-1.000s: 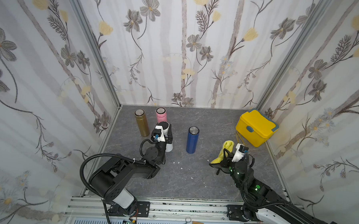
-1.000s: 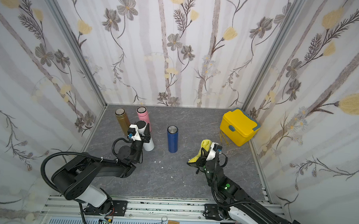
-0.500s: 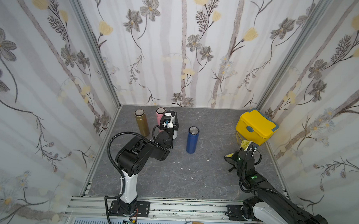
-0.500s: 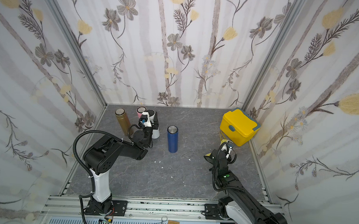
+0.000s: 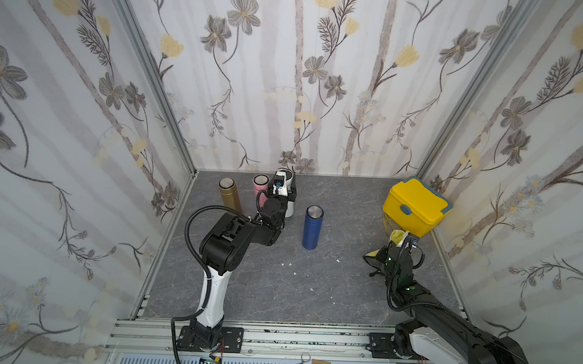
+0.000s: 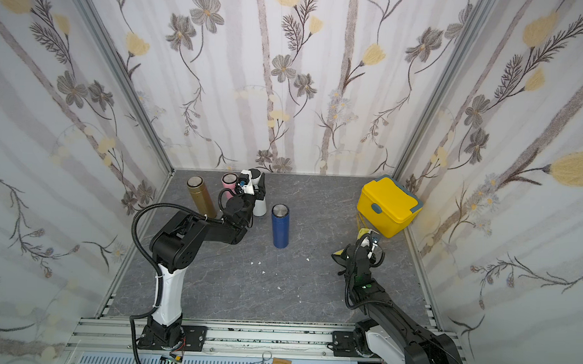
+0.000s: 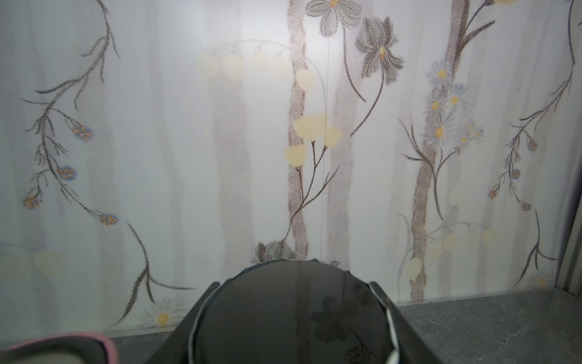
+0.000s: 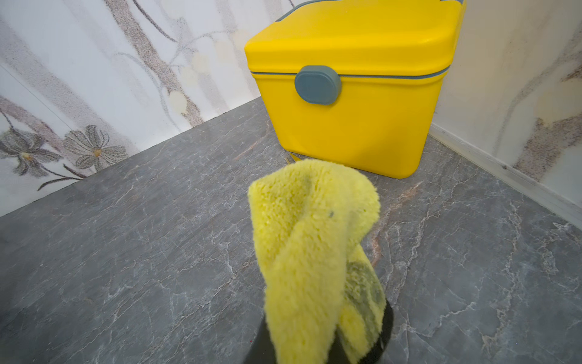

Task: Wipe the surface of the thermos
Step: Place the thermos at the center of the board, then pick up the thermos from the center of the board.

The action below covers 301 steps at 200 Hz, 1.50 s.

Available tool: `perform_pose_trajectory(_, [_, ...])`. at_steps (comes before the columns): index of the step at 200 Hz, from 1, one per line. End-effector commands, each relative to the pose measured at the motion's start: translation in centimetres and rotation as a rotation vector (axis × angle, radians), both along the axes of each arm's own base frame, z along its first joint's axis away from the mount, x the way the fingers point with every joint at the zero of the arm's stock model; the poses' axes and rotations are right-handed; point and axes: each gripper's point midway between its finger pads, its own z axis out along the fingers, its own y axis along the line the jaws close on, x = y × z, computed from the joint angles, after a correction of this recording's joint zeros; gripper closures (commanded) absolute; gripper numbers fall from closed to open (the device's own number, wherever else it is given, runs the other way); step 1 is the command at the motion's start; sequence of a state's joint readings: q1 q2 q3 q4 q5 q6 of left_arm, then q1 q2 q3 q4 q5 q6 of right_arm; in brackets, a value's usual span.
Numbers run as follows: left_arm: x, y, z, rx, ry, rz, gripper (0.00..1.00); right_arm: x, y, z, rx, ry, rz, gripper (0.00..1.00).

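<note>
Gripping the white thermos (image 5: 288,203) near the back wall, centre-left of the top views, the left gripper (image 5: 284,192) has its jaws clenched on the body; the left wrist view shows the dark cap (image 7: 293,312) seated between the two fingers (image 7: 382,302).

Left to right in a top view: gold thermos (image 5: 230,195), pink thermos (image 5: 260,185) just beside the held one, then the blue thermos (image 5: 312,227) standing apart at centre. All four are upright and capped; contents cannot be seen.

At right, the right gripper (image 5: 399,243) is clenched on a yellow cloth (image 8: 315,245), low near the floor and well apart from the white thermos. Behind it, at the right wall, sits the yellow box (image 5: 415,207), lid shut, contents hidden.

Judgement: the wipe is not under way. To do it well, keep the thermos upright and firmly held clear of the pink one, bring the cloth across, and stroke along the exposed side without nudging the blue thermos.
</note>
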State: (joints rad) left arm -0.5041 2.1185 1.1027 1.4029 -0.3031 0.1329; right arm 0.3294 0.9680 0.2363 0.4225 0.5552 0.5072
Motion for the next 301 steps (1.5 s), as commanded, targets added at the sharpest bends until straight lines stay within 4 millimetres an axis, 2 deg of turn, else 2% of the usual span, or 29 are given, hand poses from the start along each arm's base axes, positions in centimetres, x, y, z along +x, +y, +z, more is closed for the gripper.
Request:
perform_pose_trajectory(1, [0.1, -0.6, 0.5, -0.022, -0.029, -0.045, 1.0, 0.6, 0.4, 0.8, 0.009, -0.029, 0.01, 1.0])
perform_pose_trajectory(39, [0.2, -1.0, -0.1, -0.026, 0.001, -0.072, 1.0, 0.9, 0.6, 0.6, 0.005, -0.012, 0.016, 1.0])
perform_pose_trajectory(49, [0.1, -1.2, -0.1, -0.013, 0.011, -0.083, 0.72, 0.8, 0.5, 0.6, 0.006, -0.013, 0.015, 1.0])
perform_pose_trajectory(58, [-0.1, -1.2, 0.0, -0.007, 0.014, -0.089, 0.36, 0.8, 0.5, 0.7, 0.008, -0.02, 0.018, 1.0])
perform_pose_trajectory(64, [-0.2, -1.0, 0.2, -0.009, 0.015, -0.086, 0.2, 0.7, 0.5, 0.6, 0.008, -0.02, 0.017, 1.0])
perform_pose_trajectory(73, [-0.6, -0.8, 0.5, -0.014, 0.015, -0.085, 0.09, 0.7, 0.5, 0.7, 0.011, -0.025, 0.019, 1.0])
perform_pose_trajectory(88, [-1.4, -0.8, 1.1, -0.014, 0.01, -0.099, 0.01, 0.6, 0.5, 0.7, 0.011, -0.026, 0.021, 1.0])
perform_pose_trajectory(133, [-4.5, -0.1, 5.1, -0.037, -0.046, -0.136, 0.0, 0.6, 0.6, 0.7, 0.012, -0.024, 0.025, 1.0])
perform_pose_trajectory(161, [-7.9, -1.1, 7.8, -0.065, -0.079, -0.262, 0.0, 0.6, 0.6, 0.7, 0.014, -0.027, 0.027, 1.0])
perform_pose_trajectory(180, [-10.3, -2.4, 8.5, -0.063, -0.074, -0.368, 0.0, 0.6, 0.7, 0.7, 0.014, -0.026, 0.03, 1.0])
perform_pose_trajectory(209, [-14.0, -3.9, 8.0, -0.074, -0.037, -0.546, 0.0, 0.5, 0.7, 0.6, 0.014, -0.027, 0.034, 1.0])
perform_pose_trajectory(236, [-17.2, -5.6, 6.2, -0.055, 0.007, -0.733, 0.0, 0.5, 0.8, 0.7, 0.015, -0.027, 0.04, 1.0])
perform_pose_trajectory(301, [-19.9, -8.3, 1.7, -0.026, 0.08, -0.955, 0.0, 0.5, 0.9, 0.6, 0.015, -0.025, 0.047, 1.0])
